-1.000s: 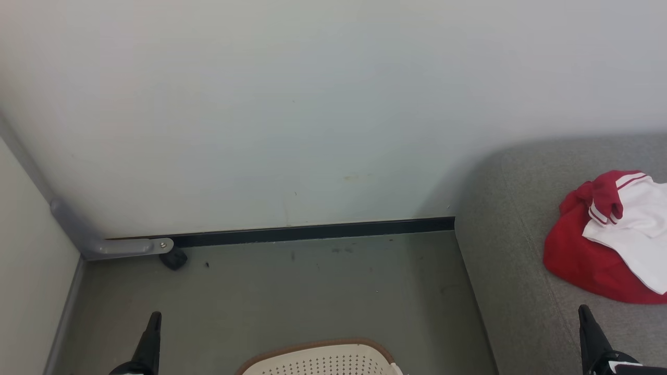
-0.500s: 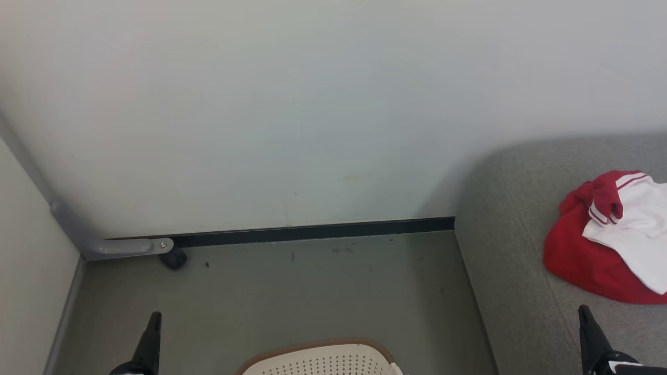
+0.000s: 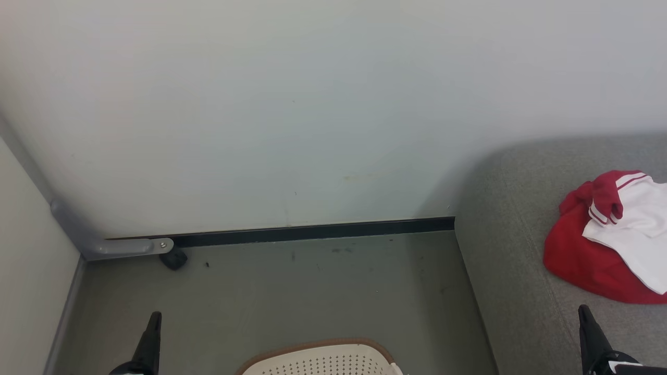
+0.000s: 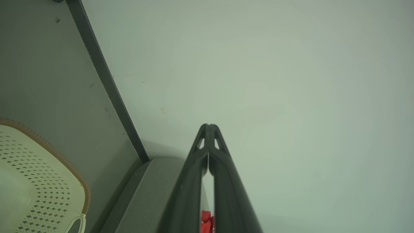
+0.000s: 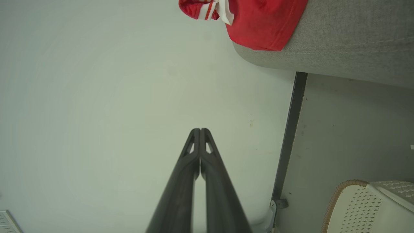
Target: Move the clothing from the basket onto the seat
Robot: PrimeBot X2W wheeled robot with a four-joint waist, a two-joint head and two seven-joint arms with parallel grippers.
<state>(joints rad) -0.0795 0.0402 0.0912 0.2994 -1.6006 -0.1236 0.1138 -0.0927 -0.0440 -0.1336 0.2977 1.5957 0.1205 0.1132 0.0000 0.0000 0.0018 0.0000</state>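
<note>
Clothing (image 3: 578, 260) cut off at right edge, basket (image 3: 323, 362) mostly cropped

We look along our right gripper (image 5: 200, 130), its long dark jaws pressed together at the tips with nothing between them, pointing at a pale wall (image 5: 97, 90). At the top edge the clothing (image 5: 262, 26), red with a white striped trim, lies on the rounded corner of the grey seat (image 5: 349, 42). A dark skirting strip (image 5: 288, 139) divides the wall from the grey floor (image 5: 352, 129). The cream basket (image 5: 362, 210), brown-rimmed, sits on the floor at our lower right.
</note>
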